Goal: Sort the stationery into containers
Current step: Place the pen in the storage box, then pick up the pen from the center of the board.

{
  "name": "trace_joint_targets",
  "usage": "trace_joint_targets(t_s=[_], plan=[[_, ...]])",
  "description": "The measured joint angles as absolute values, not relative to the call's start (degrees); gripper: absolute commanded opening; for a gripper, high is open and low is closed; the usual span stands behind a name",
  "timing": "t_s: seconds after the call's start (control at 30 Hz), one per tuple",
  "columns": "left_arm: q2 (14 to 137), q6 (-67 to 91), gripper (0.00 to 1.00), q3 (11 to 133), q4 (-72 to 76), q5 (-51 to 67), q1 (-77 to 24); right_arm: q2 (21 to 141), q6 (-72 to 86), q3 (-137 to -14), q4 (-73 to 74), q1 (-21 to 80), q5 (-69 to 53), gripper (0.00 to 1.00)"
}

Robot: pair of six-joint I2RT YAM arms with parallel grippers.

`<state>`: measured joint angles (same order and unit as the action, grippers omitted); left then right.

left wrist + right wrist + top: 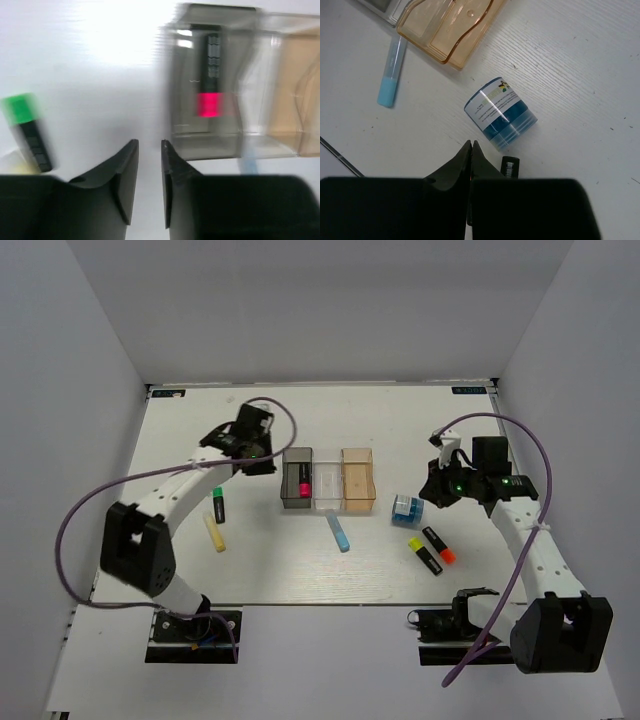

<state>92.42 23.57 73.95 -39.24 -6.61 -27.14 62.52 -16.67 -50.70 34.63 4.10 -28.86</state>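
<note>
Blue block (501,114): on the worktop (580,60), just ahead of my right fingers (471,150) and a shade to their right; a squat drum with no clear long axis.
Right fingers: clenched tight, grasping nothing; mine is the nearer arm.
Left fingers (129,165): a slim gap, nothing between them; well apart from the block.
Dark grey bin (180,135): just ahead-right of my left fingers; holds one pink-ended highlighter (210,85), lying lengthwise.
Clear bin (260,75): nothing seen inside.
Orange bin (440,30): ahead-left of my right fingers; nothing seen inside.
</note>
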Motion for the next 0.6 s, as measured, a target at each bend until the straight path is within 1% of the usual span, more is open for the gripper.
trace_joint_targets(t_s=[0.03, 0.07, 0.1, 0.13, 0.17, 0.27, 0.53, 0.6], plan=[[89.43, 23.99, 0.49, 71.70, -39.38, -7.35, -24.86, 62.65, -16.82, -50.70, 34.65, 4.10, -28.82, 0.00], [86.87, 24.16, 0.55, 69.58, -39.20, -7.92, -22.50, 62.89, -17.02, -50.70, 34.68, 4.10, -28.84, 0.26], [84.55, 24.60, 0.62, 67.46, -39.57, -8.71, -19.88, 63.16, -16.97, -50.70, 34.76, 4.10, -28.91, 0.40], [83.02, 24.67, 0.65, 65.84, -39.88, -9.67, -17.17, 63.55, -17.17, -50.70, 34.98, 4.14, -28.93, 0.50], [82.24, 25.02, 0.67, 64.49, -40.16, -10.22, -14.83, 64.12, -17.80, -50.74, 35.42, 4.14, -29.19, 0.58], [83.72, 24.91, 0.68, 62.28, -41.45, -11.64, -11.00, 65.93, -18.94, -50.81, 36.75, 4.21, -29.80, 0.58], [93.03, 22.79, 0.68, 59.70, -40.93, -11.57, -7.60, 66.74, -19.75, -50.81, 37.65, 4.19, -29.82, 0.58], [94.87, 22.28, 0.67, 59.75, -40.49, -11.60, -7.07, 66.74, -19.79, -50.81, 37.65, 4.19, -29.80, 0.58]])
